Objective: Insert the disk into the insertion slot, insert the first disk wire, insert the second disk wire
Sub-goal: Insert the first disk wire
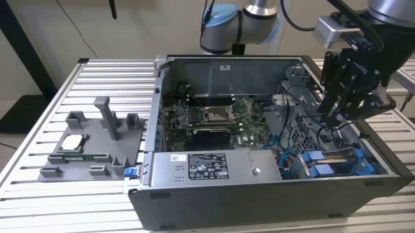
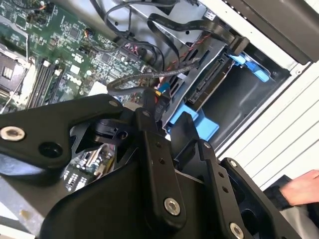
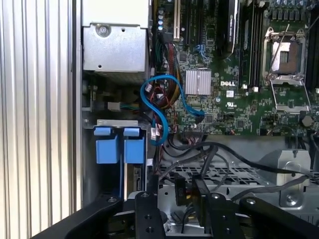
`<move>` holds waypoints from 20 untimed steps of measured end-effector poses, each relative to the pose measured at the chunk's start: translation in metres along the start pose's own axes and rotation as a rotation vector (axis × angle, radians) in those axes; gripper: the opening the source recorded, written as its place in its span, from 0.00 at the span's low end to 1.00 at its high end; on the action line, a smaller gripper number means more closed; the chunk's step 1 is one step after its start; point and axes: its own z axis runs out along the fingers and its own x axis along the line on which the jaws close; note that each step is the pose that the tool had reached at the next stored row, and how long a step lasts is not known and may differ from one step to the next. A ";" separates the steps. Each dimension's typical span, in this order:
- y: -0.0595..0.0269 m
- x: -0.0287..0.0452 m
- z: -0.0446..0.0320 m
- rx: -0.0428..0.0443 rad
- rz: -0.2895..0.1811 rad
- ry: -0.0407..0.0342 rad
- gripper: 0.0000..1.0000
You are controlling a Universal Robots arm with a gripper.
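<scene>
The gripper (image 1: 334, 121) hangs inside the open computer case (image 1: 259, 206), low among the black wires (image 2: 189, 22) at the case's end away from the motherboard (image 1: 217, 114). Whether it is clamped on anything I cannot tell. The disk (image 1: 326, 170) sits in its blue carrier in the case's corner bay, next to the grey power-supply box (image 1: 256, 160). The case stands on a slatted counter (image 1: 97, 77).

**Much Out of Sight**

The silver-grey disk in its bright blue plastic carrier (image 3: 133, 149) is mostly hidden, only its blue ends and the long edge between them showing. In the second wrist view the black metal gripper (image 2: 167, 119) covers part of the green motherboard (image 2: 75, 45), and a person's hand (image 2: 304, 188) is cut off by the picture's edge.
</scene>
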 end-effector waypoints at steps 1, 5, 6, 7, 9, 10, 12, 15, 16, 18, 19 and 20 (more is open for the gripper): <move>0.0000 0.0000 0.0002 0.0015 0.000 -0.0021 0.40; 0.0002 0.0001 0.0007 0.0043 0.000 -0.0069 0.32; 0.0002 0.0000 0.0008 0.0045 0.000 -0.0123 0.25; 0.0002 0.0000 0.0007 0.0046 0.000 -0.0149 0.25; 0.0002 0.0000 0.0007 0.0046 0.000 -0.0151 0.25; 0.0002 0.0000 0.0007 0.0046 0.000 -0.0152 0.22; 0.0002 0.0000 0.0007 0.0046 0.000 -0.0152 0.19; 0.0002 0.0000 0.0007 0.0046 0.000 -0.0149 0.19; 0.0002 0.0000 0.0009 0.0046 0.000 -0.0145 0.19; 0.0000 0.0001 0.0016 0.0045 0.000 -0.0135 0.19; -0.0003 0.0003 0.0020 0.0043 0.000 -0.0133 0.19; -0.0007 0.0006 0.0024 0.0040 0.000 -0.0130 0.19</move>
